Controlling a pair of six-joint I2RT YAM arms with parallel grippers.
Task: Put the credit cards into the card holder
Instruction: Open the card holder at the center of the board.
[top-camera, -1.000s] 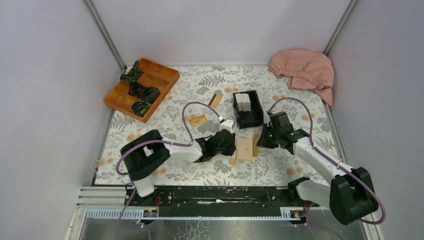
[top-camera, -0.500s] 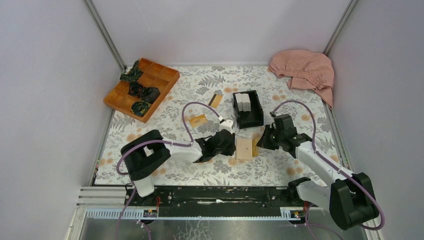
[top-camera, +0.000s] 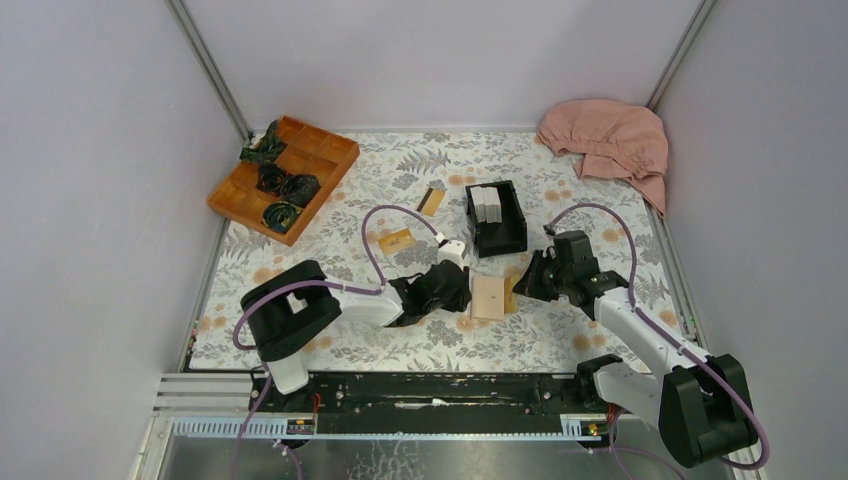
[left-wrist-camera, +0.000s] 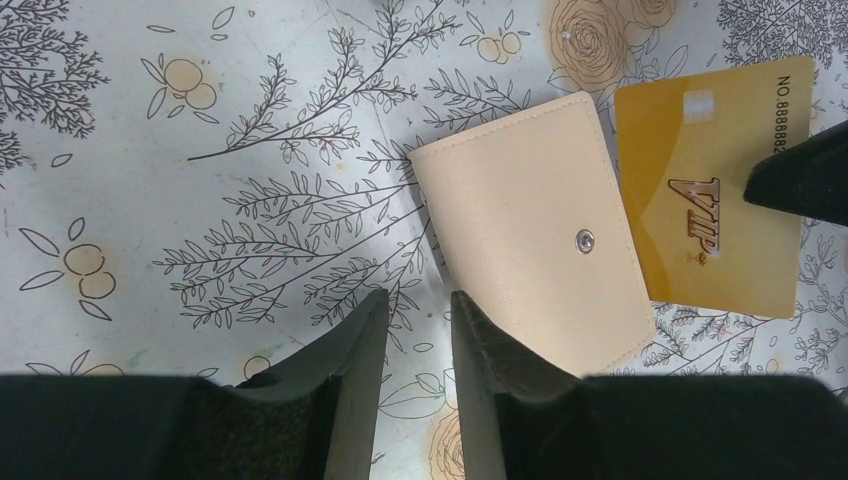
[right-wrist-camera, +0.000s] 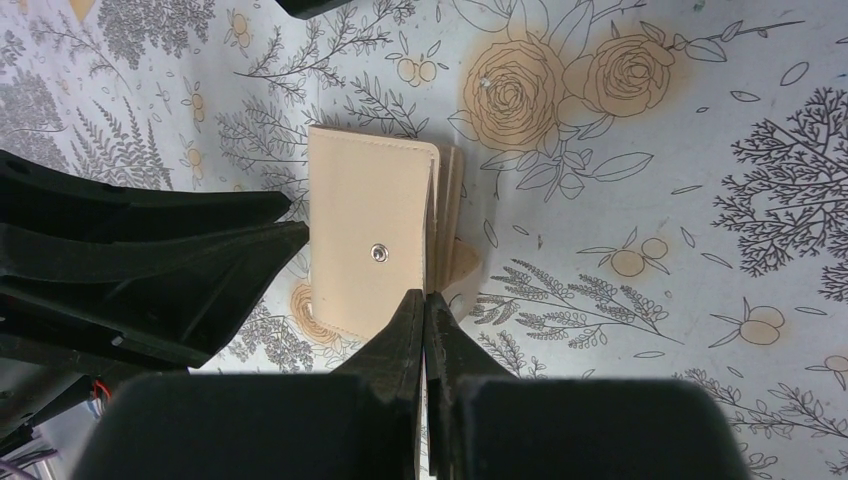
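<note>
So the right end effector (right-wrist-camera: 425, 302) is pinching the credit card (left-wrist-camera: 700, 190) by its outer edge, with the card held up at a tilt just right of the closed card holder (top-camera: 488, 297) on the worktop (top-camera: 420, 165), long sides roughly parallel. The left end effector (left-wrist-camera: 417, 310) is sitting closest to the holder's opposite edge, barely parted and gripping nothing.

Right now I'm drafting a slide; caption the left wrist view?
Left end effector, slightly open, near gold VIP card and closed tan wallet on floral tablecloth.

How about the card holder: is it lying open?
No, the card holder lies folded shut, snap facing up, beside the credit card.
</note>
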